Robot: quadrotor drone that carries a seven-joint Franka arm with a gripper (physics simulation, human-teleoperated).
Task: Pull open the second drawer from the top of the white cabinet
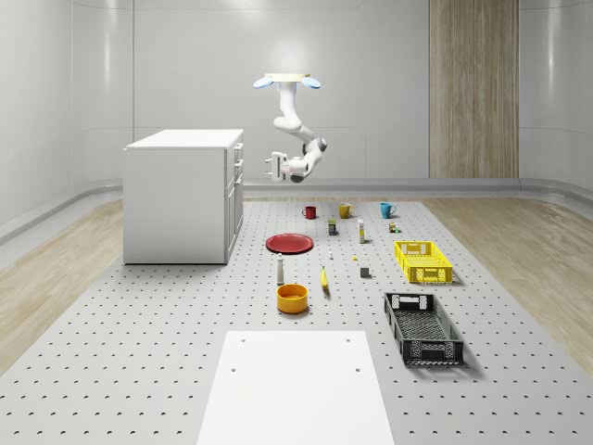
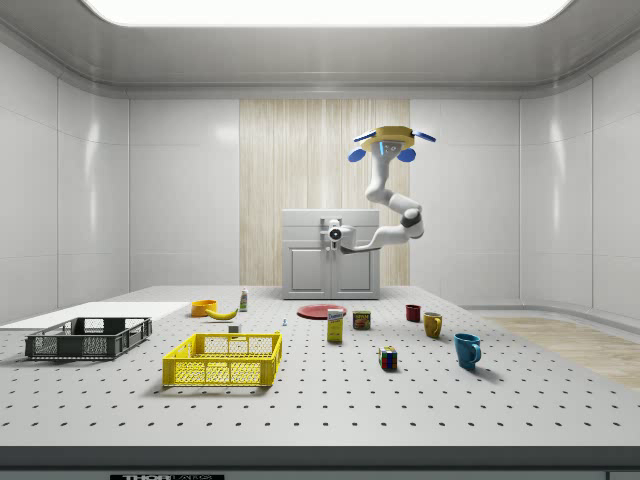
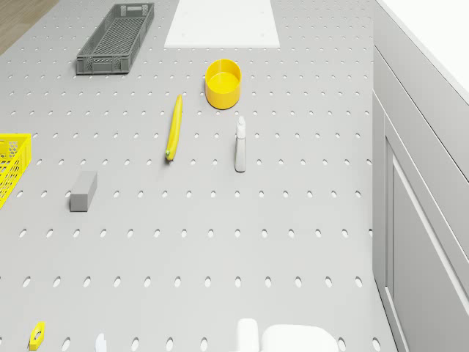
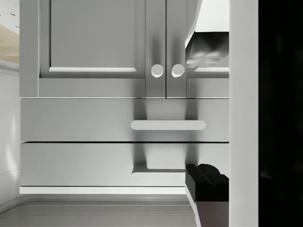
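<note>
The white cabinet stands at the table's back left, with its drawers facing the whole-scene view's right. The drone hovers above and to the right of the cabinet front. The arm hangs down and bends toward the cabinet. My gripper is level with the upper drawers, a short gap away from them. In the wrist view the second drawer's bar handle lies between the top drawer's handle and the two door knobs. My gripper is open, with one finger beside the handles, touching nothing.
On the table to the cabinet's right lie a red plate, a white bottle, a banana and a yellow bowl. Farther right are a yellow crate and a black crate. A white board covers the front.
</note>
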